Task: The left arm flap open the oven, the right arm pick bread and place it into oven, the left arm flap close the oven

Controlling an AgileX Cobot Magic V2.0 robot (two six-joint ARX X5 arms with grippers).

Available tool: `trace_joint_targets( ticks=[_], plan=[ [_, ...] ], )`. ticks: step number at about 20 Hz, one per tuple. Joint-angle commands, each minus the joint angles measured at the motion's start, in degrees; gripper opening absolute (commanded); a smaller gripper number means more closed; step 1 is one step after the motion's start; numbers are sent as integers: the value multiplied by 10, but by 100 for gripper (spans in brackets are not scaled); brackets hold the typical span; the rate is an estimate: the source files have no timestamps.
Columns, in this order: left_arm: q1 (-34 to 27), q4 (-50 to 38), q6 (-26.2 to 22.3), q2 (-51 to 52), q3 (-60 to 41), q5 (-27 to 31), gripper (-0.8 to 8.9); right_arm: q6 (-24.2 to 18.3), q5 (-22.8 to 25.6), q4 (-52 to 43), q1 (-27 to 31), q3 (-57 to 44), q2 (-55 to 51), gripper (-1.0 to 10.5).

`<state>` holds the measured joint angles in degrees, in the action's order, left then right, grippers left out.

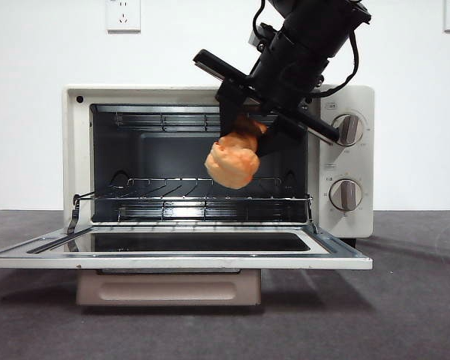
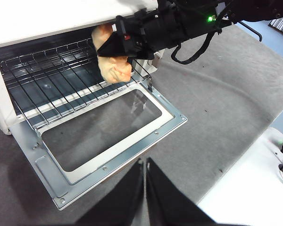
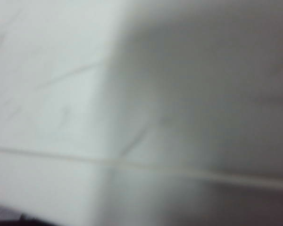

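Observation:
The cream-white oven (image 1: 350,161) stands with its glass door (image 1: 181,262) folded down flat. My right gripper (image 1: 242,133) comes in from the upper right and is shut on the orange-golden bread (image 1: 231,163). The bread hangs in the oven's mouth, above the wire rack (image 1: 197,199) and not touching it. In the left wrist view the same bread (image 2: 113,70) hangs from the right gripper (image 2: 117,51) over the rack's front edge (image 2: 75,96). My left gripper (image 2: 145,188) is shut and empty, held back in front of the open door (image 2: 172,123). The right wrist view is a blur of pale surface.
Two grey dials (image 1: 348,129) sit on the oven's right panel. The beige bar handle (image 1: 169,289) hangs under the lowered door. Grey mat (image 2: 226,108) spreads around the oven, with a white table edge (image 2: 254,188) near the left arm.

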<state>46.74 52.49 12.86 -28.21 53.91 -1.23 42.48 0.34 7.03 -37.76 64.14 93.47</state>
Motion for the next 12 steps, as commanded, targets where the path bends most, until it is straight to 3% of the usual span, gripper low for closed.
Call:
trace_joint_targets(
  ticks=[1, 12],
  plan=[
    [5, -6, 2, -2, 3, 2, 10, 4, 16, -5, -7, 12, 9, 165],
    [5, -7, 2, -2, 3, 3, 10, -1, 38, 14, -11, 12, 9, 389]
  ],
)
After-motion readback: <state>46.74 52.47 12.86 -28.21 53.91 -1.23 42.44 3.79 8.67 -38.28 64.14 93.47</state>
